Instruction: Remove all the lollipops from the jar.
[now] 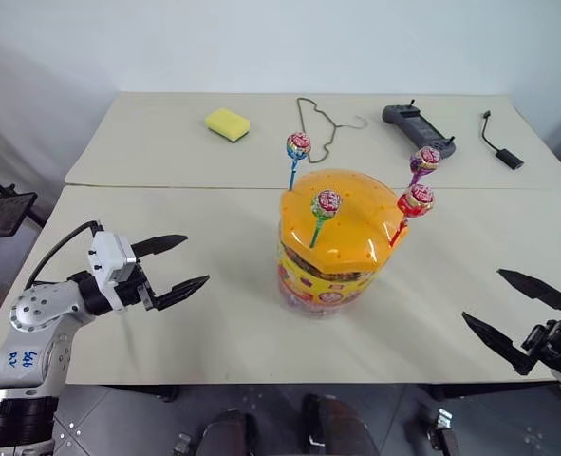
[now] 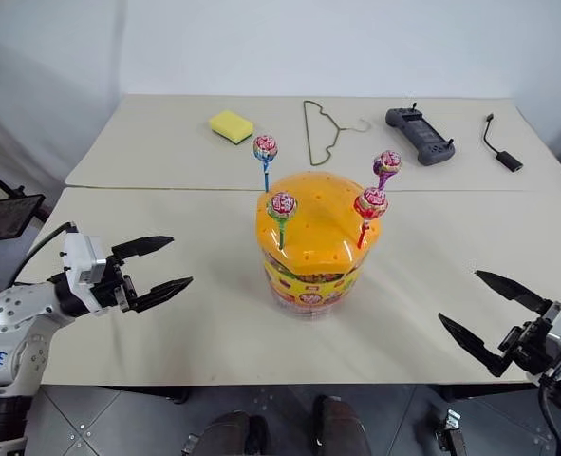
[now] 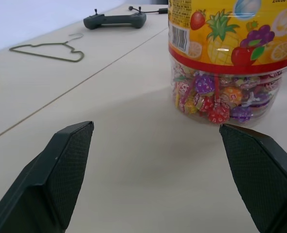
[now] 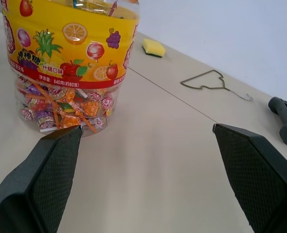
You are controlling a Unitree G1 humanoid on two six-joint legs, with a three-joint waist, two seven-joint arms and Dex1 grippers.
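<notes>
Four swirly lollipops point(image 1: 326, 204) upright in orange-lidded jar point(image 1: 337, 228)

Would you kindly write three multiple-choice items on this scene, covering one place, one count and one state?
1. Where does the yellow sponge lie? A on the far table B on the jar's lid C under the hanger
2. How many lollipops stand in the jar lid? A two B four C six
3. How do the left gripper and right gripper stand? A both open B both shut C one holding a lollipop

A: it lies beyond the seam. B: four sticks rise from the orange lid. A: fingers apart, nothing held.
</notes>
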